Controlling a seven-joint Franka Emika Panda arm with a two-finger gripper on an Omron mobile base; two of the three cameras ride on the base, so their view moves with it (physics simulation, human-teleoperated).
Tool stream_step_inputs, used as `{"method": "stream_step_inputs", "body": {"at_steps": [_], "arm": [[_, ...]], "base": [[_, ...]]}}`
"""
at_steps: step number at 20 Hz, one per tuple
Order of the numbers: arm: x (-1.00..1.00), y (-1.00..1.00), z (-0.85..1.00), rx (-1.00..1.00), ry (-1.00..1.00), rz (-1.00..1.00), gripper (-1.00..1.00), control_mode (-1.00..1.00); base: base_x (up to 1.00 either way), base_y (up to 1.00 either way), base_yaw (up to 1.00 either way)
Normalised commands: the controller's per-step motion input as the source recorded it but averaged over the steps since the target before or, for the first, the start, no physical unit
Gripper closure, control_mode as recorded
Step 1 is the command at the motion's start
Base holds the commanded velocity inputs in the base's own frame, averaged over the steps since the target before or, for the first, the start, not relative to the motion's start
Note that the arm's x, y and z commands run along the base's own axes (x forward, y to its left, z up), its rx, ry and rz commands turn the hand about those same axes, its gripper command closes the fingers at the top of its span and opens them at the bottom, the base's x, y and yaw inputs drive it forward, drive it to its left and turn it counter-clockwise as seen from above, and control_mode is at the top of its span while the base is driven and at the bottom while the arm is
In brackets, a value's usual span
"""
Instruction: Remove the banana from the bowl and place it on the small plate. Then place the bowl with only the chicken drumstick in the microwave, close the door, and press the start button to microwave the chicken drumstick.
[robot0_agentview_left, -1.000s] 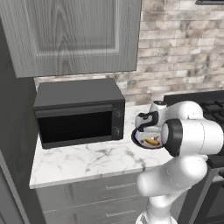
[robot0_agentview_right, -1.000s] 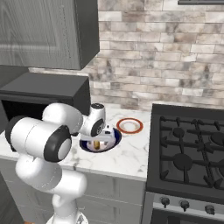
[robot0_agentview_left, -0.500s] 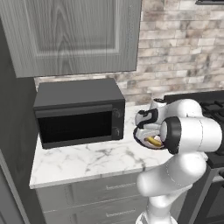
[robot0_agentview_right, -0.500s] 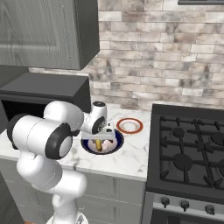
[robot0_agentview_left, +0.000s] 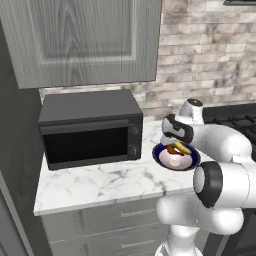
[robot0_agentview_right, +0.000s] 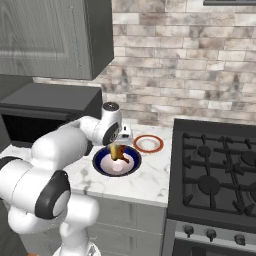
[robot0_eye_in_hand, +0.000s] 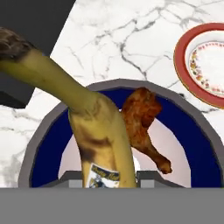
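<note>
My gripper (robot0_eye_in_hand: 106, 179) is shut on the banana (robot0_eye_in_hand: 100, 131), a yellow fruit with brown streaks, and holds it just above the bowl (robot0_eye_in_hand: 205, 162). In the right base view the gripper (robot0_agentview_right: 120, 145) holds the banana (robot0_agentview_right: 118, 150) upright over the blue-rimmed bowl (robot0_agentview_right: 100, 162). The chicken drumstick (robot0_eye_in_hand: 142, 122) lies on the bowl's white inside, beside the banana. The small plate (robot0_eye_in_hand: 181, 65), red-rimmed, sits on the counter just past the bowl, also seen as the plate (robot0_agentview_right: 149, 144) to its right. From the left base view the bowl (robot0_agentview_left: 161, 157) lies under the hand. The microwave and its door are in view.
A black box oven with two knobs (robot0_agentview_left: 90, 130) stands on the marble counter (robot0_agentview_left: 100, 182) left of the bowl. A gas stove (robot0_agentview_right: 215, 170) adjoins the counter on the right. A grey wall cabinet (robot0_agentview_left: 85, 40) hangs above the oven.
The gripper has gone from open to shut on the banana and has raised it a little out of the bowl. Bowl, drumstick and plate stay put.
</note>
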Motion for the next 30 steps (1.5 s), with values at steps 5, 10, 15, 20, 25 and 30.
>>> {"method": "stream_step_inputs", "body": {"at_steps": [5, 10, 15, 20, 25, 30], "arm": [[0.48, -0.44, 0.93, 0.00, -0.14, 0.00, 1.00, -1.00], [0.99, -0.64, 0.40, 0.09, 0.10, 0.00, 1.00, -1.00], [0.82, -0.56, -0.34, 0.05, 0.13, 0.01, 1.00, -1.00], [0.74, -0.28, -0.60, 0.01, 0.13, 0.01, 1.00, -1.00], [0.59, -0.27, -0.61, 0.00, 0.15, 0.05, 1.00, -1.00], [0.54, -0.35, -0.52, 0.02, 0.14, 0.07, 1.00, -1.00]], "base": [[0.00, 0.00, 0.00], [0.00, 0.00, 0.00], [0.00, 0.00, 0.00], [0.00, 0.00, 0.00], [0.00, 0.00, 0.00], [0.00, 0.00, 0.00]]}}
